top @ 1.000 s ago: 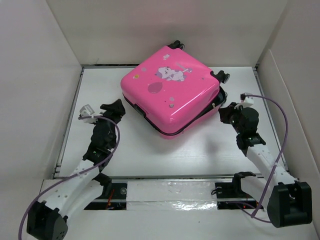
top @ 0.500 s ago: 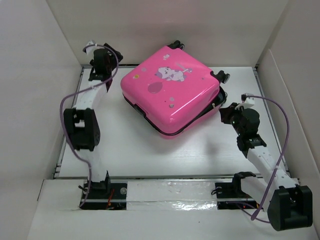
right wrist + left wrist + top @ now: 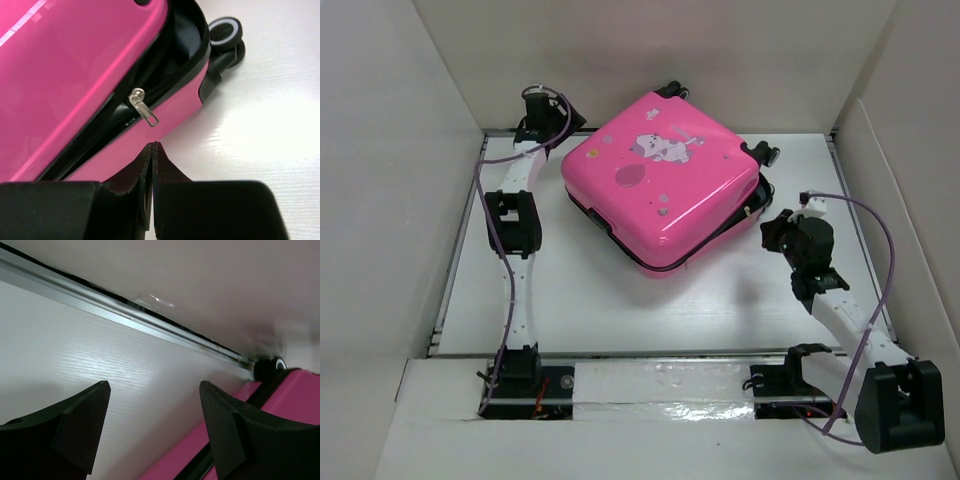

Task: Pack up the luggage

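Luggage (image 3: 665,180) lies ajar, upper centre on the bench (image 3: 590,290). Left end effector (image 3: 154,405) open, empty. Right end effector (image 3: 152,147) closed, empty, below the zipper pull (image 3: 145,111). Risk: unbraced luggage slides if pushed.

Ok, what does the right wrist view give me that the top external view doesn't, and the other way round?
Only the right wrist: the silver zipper pull hanging at the unzipped gap, and the right gripper shut just short of it, holding nothing. Only the top external: the cartoon sticker on the lid and the left gripper by the case's far-left corner. Both: the pink luggage, lid down but open along its right side, a black wheel and the white table.
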Available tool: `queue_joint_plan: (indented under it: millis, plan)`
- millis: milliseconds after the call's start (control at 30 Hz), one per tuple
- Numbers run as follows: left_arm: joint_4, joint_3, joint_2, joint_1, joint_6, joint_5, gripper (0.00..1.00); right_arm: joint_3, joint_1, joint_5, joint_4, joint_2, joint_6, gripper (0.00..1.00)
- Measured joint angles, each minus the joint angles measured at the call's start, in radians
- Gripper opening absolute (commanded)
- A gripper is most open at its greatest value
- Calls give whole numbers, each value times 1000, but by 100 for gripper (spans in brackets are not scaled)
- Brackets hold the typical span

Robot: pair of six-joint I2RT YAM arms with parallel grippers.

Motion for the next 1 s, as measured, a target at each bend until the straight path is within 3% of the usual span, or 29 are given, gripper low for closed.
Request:
queue_joint_plan:
  millis: [233,500,633,800,1000]
  plan:
    - [33,2,23,-40,-3,116,69,8,-6,27,6,161,2,8]
    - [179,-206,14,-44,-19,173,69,176,-6,51,29,387,2,11]
    - [309,-473,-98,-28,-66,151,67,264,-11,32,24,518,-14,11]
    - [534,-903,-358,-23,-164,40,66,292,16,36,-2,640,-53,10]
    - [711,-1136,-573,-38,-209,-52,66,354,25,33,-37,688,-84,10]
